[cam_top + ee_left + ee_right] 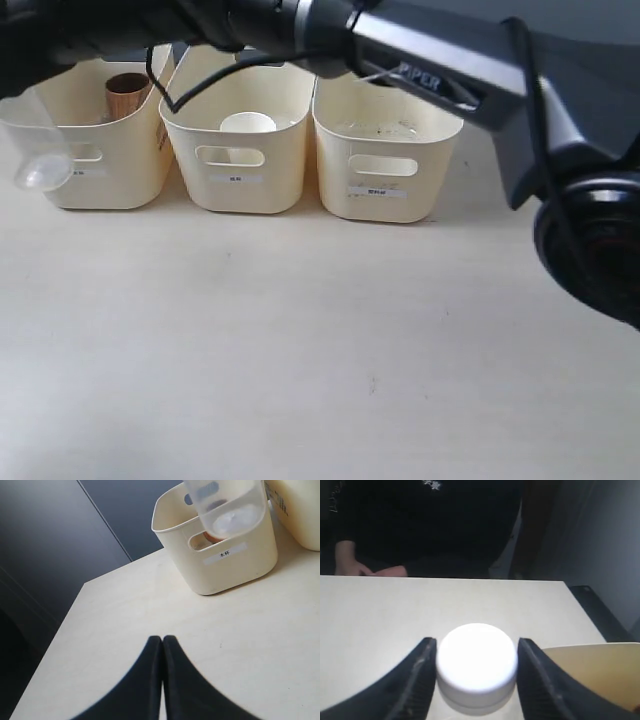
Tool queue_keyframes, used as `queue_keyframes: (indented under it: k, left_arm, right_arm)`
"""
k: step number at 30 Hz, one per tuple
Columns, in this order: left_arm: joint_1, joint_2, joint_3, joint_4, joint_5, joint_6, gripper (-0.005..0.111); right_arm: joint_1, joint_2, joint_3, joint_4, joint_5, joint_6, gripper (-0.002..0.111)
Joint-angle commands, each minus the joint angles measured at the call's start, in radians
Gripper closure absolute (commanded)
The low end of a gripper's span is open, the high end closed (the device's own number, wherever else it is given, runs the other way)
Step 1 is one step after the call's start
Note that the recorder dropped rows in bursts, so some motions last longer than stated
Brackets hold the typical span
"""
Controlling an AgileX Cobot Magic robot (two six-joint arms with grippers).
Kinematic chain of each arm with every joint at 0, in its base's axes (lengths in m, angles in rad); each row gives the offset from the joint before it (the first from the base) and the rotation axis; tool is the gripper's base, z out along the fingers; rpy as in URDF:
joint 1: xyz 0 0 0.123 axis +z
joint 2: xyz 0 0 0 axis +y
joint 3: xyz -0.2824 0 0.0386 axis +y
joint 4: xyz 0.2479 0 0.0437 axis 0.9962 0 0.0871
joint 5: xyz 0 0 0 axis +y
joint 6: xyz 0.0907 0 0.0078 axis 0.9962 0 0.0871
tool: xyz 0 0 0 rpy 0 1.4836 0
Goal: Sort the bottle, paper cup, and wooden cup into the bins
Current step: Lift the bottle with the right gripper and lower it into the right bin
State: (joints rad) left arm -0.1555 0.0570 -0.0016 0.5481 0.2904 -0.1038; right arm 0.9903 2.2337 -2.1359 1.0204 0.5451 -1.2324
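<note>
The clear bottle (35,140) hangs tilted in the air at the near left corner of the left bin (100,185), its base toward the exterior camera. My right gripper (476,641) is shut on its white cap (476,662), one finger on each side. The right arm (430,60) reaches across above all three bins. A brown wooden cup (127,95) stands in the left bin. In the middle bin (235,195) sits the white paper cup (247,123). My left gripper (162,639) is shut and empty over the table, well short of the left bin (235,570) and bottle (230,510).
The right bin (385,200) stands last in the row. A person in dark clothes sits behind the table (420,605) in the right wrist view. The table's left edge (65,620) drops to a dark floor. Bare tabletop (300,350) lies before the bins.
</note>
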Motion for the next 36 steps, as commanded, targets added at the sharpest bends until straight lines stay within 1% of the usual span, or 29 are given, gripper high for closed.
queue_keyframes:
  k: [1,5,7,10,16,22,25,30,33,36]
  left_arm:
    - [-0.005,-0.003,0.002,-0.004,-0.006,-0.006,0.107]
    - [-0.005,-0.003,0.002,-0.004,-0.006,-0.006,0.107]
    - [-0.005,-0.003,0.002,-0.004,-0.006,-0.006,0.107]
    - [-0.005,-0.003,0.002,-0.004,-0.006,-0.006,0.107]
    - [-0.005,-0.003,0.002,-0.004,-0.006,-0.006,0.107]
    - [-0.005,-0.003,0.002,-0.004,-0.006,-0.006,0.107]
    - [-0.005,-0.003,0.002,-0.004,-0.006,-0.006,0.107]
    - [-0.005,-0.003,0.002,-0.004,-0.006,-0.006,0.107]
    - [-0.005,-0.003,0.002,-0.004,-0.006,-0.006,0.107]
    - [-0.005,-0.003,0.002,-0.004,-0.006,-0.006,0.107]
  right_arm:
    - [-0.023,-0.081,-0.003,-0.169,-0.007,0.128,0.109]
    - [-0.053,-0.132,0.011,-0.185,-0.005,0.156,0.109]
    - [-0.065,-0.164,0.046,-0.185,-0.018,0.156,0.109]
    - [-0.074,-0.217,0.139,-0.210,-0.097,0.156,0.109]
    - [-0.105,-0.364,0.381,-0.211,-0.262,0.128,0.109]
    - [-0.195,-0.540,0.641,-0.202,-0.333,0.128,0.109]
    - [-0.247,-0.615,0.738,-0.193,-0.357,0.128,0.109]
    - [-0.329,-0.683,0.849,-0.171,-0.370,0.126,0.109]
    - [-0.373,-0.681,0.864,-0.149,-0.402,0.123,0.109]
    - [-0.441,-0.666,0.864,-0.086,-0.401,0.098,0.109]
